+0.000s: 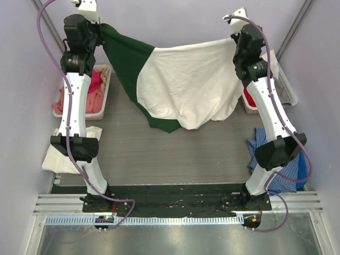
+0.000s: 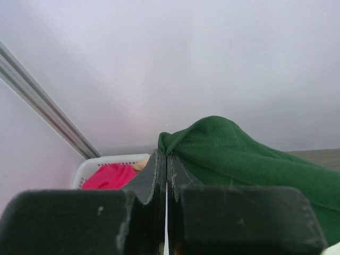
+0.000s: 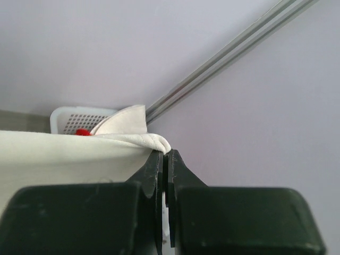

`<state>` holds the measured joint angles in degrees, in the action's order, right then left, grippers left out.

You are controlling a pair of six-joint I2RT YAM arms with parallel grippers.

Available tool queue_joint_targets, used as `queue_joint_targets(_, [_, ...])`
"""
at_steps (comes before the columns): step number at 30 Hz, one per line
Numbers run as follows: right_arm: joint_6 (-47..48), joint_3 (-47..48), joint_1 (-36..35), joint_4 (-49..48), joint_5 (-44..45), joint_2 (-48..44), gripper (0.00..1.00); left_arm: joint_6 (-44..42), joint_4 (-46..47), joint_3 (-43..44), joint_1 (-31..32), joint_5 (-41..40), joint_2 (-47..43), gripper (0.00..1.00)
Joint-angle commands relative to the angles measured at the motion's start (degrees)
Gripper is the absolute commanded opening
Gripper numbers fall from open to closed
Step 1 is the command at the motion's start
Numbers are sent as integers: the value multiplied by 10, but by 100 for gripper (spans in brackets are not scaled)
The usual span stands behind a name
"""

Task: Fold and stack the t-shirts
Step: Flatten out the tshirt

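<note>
Green-and-cream t-shirt (image 1: 125, 58) hangs pinched in the closed left gripper (image 2: 166, 155) and the closed right gripper (image 3: 166, 154).

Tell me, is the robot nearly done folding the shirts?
Not yet. A white t-shirt lies beside the left arm, maybe folded already. The left gripper pinches the green part and the right gripper pinches the cream part of one t-shirt, hanging spread between them. This t-shirt needs folding and stacking.

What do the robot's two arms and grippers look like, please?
Each arm is white links joined by bulky black housings. A lilac cable trails along the left arm and the right arm. The left gripper and right gripper have matte black wedge-shaped fingers.
</note>
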<state>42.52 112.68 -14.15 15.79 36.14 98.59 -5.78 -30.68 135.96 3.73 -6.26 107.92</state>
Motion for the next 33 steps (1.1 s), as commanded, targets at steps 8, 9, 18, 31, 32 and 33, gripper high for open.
queue_joint_targets(8, [51, 235, 15, -64, -19, 52, 1, -26, 165, 51, -4, -74, -40, 0])
queue_joint_targets(9, [55, 242, 15, -64, -18, 51, 1, -27, 182, 52, -6, -76, -45, 0])
queue_joint_targets(18, [49, 164, 15, -58, -13, -22, 1, -38, 214, 53, -13, -95, -89, 0])
queue_joint_targets(31, [45, 143, 14, -36, -21, -75, 1, -70, 200, -43, -13, -61, -176, 0])
queue_joint_targets(32, [48, 154, 15, -37, -20, -62, 1, -75, 205, -40, -14, -64, -171, 0])
queue_joint_targets(33, [59, 161, 14, -40, -17, -54, 1, -79, 207, -33, -13, -70, -153, 0])
